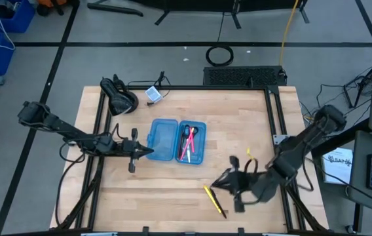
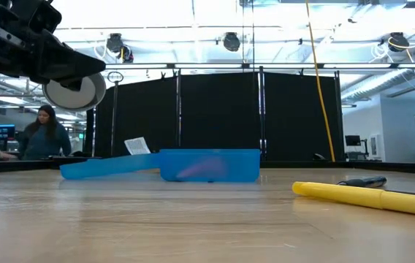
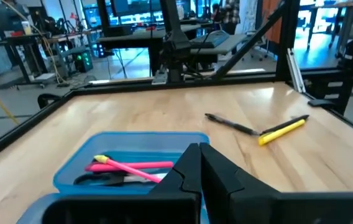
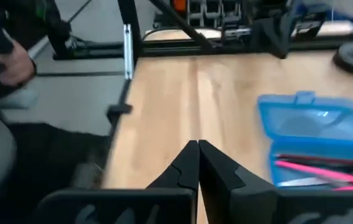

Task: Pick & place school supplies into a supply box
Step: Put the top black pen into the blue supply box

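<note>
**Box lies open and part filled, two items left out on the tabletop**

The supply box [image 1: 177, 141] lies open and flat mid-tabletop [image 1: 238, 124], so things can be dropped straight in; its right half already holds pink pens [image 1: 186, 145] and scissors [image 1: 192, 132]; the yellow pen [image 1: 213, 198] and a black pen [image 3: 231, 124] lie well apart from it, near the front edge. The right gripper [image 1: 224, 183] moves high above the tabletop, fingers pressed together and holding nothing, likely heading for the next pick. The left gripper [image 1: 148, 152] waits at the box's left edge, fingers also pressed together, perhaps to steady it.
</note>
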`<state>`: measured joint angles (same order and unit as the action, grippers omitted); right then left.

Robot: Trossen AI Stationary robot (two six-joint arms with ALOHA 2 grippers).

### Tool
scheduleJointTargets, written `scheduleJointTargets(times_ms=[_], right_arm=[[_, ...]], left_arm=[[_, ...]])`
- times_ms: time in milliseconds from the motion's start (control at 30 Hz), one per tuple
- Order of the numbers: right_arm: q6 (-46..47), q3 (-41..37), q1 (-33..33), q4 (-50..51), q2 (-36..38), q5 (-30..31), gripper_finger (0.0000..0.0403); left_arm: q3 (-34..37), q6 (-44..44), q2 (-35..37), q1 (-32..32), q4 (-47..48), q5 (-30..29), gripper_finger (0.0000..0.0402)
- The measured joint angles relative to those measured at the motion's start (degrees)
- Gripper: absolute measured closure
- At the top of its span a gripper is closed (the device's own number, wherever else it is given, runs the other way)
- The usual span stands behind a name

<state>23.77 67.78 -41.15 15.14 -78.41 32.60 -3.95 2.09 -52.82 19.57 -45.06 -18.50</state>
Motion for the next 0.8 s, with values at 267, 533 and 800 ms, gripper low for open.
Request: scheduleJointTargets(times_ms=[267, 533, 800], right_arm=[[28.48, 23.88, 1.75, 25.9, -13.47, -10.71, 0.0403], [61.81, 20.36, 4.07, 37.58, -17.19, -11.32, 0.0403], [91.47, 3.82, 2.25, 39.71, -17.35, -8.34, 0.0403]], left_arm=[[0.0, 5.24, -0.02, 0.0, 0.29, -2.44, 0.0373], [0.0, 10.93, -0.04, -0.02, 2.8, -6.08, 0.0367], [-0.02, 10.07, -0.04, -0.04, 8.4, -6.08, 0.0364]])
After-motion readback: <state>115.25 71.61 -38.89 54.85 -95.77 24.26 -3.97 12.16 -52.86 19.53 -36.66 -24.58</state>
